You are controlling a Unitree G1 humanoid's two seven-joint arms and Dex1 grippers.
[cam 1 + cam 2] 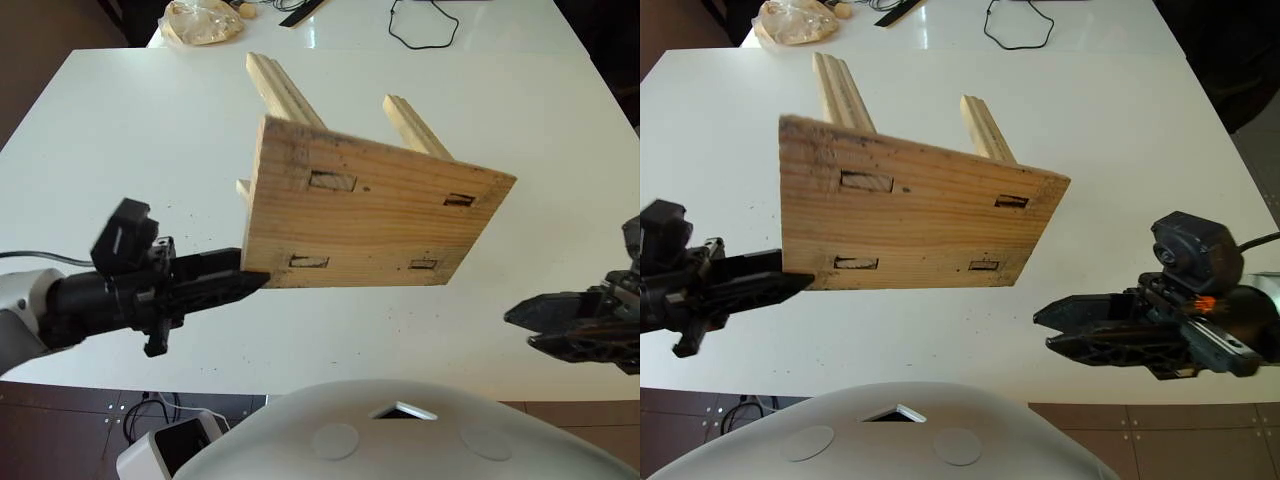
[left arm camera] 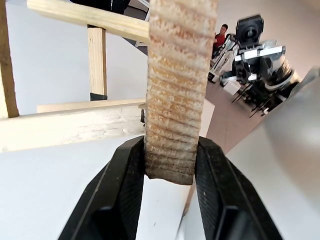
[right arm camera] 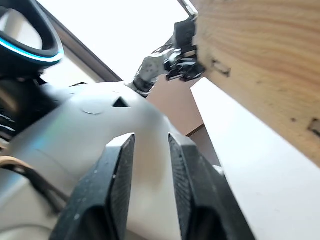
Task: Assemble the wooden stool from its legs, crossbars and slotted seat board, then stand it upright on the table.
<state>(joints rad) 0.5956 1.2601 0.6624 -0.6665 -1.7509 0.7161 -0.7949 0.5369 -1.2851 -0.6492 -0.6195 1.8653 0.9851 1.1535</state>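
Note:
The wooden stool is put together and hangs tilted over the white table (image 1: 120, 150). Its slotted seat board (image 1: 370, 215) faces me, and two legs (image 1: 285, 90) point away toward the far side. My left gripper (image 1: 255, 280) is shut on the board's near-left corner. In the left wrist view both fingers (image 2: 125, 170) press the board's edge (image 2: 177, 90), with a leg (image 2: 97, 60) and a crossbar (image 2: 85, 17) behind it. My right gripper (image 1: 1042, 328) stands open to the right of the board, below its lower right corner, holding nothing and clear of the wood.
A clear bag (image 1: 203, 20) with something brown in it and a black cable (image 1: 425, 25) lie on the second table at the back. The table's front edge runs just below both grippers. Bare tabletop lies to the left and right of the stool.

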